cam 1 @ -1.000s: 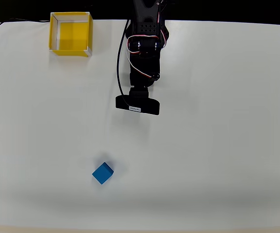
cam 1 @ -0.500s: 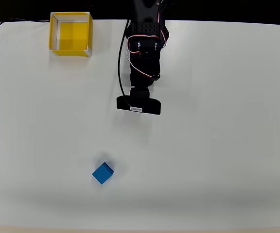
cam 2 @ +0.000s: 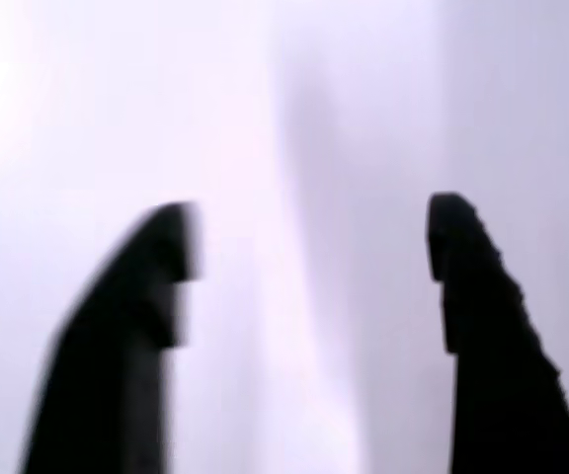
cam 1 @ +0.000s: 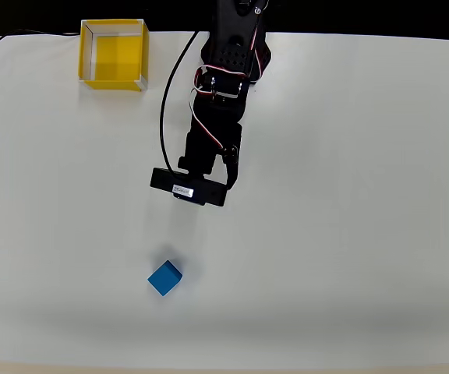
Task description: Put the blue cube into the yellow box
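In the overhead view, the blue cube (cam 1: 165, 278) lies on the white table (cam 1: 349, 234), well apart from the yellow box (cam 1: 114, 54) at the top left corner. In the blurred wrist view, the gripper (cam 2: 309, 232) is partly open, holding nothing.

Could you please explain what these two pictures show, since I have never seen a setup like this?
The overhead picture looks straight down on a white table. The black jointed thing reaching in from the top edge is a small robot arm, with cables running along it. On the table lie a blue cube, near the bottom, and an open yellow box, at the top left. The cube sits apart from the arm, untouched.

The other picture comes from a camera riding on the arm's wrist. The two dark, blurred shapes are the fingers of its gripper. They stand apart, so it is open, with only bare table between them. Nothing is held.
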You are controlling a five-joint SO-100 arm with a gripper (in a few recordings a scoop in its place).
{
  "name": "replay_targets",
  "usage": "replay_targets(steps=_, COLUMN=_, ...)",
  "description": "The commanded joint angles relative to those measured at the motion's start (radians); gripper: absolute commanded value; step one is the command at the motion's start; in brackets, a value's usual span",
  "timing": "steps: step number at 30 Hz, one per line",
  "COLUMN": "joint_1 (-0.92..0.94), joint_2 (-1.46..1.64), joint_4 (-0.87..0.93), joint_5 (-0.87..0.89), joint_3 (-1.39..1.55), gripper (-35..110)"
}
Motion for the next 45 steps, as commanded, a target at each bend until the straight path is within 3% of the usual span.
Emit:
replay_targets(steps=1, joint_1=0.063, joint_2=-0.184, joint_4=-0.311, joint_5=-0.005, joint_3=-0.124, gripper=44)
replay_targets(steps=5, joint_1=0.117, joint_2=-0.408, joint_4=-0.538, joint_5=0.005, joint_3=-0.179, gripper=50)
replay_targets(steps=13, joint_1=0.186, joint_2=-0.798, joint_4=-0.819, joint_5=0.005, joint_3=-0.364, gripper=51)
replay_targets(steps=27, joint_1=0.21, joint_2=-1.322, joint_4=-0.969, joint_5=0.014, joint_3=-0.736, gripper=50)
replay_targets(steps=45, joint_1=0.167, joint_2=-1.666, joint_4=-1.012, joint_5=0.031, joint_3=-1.138, gripper=50)
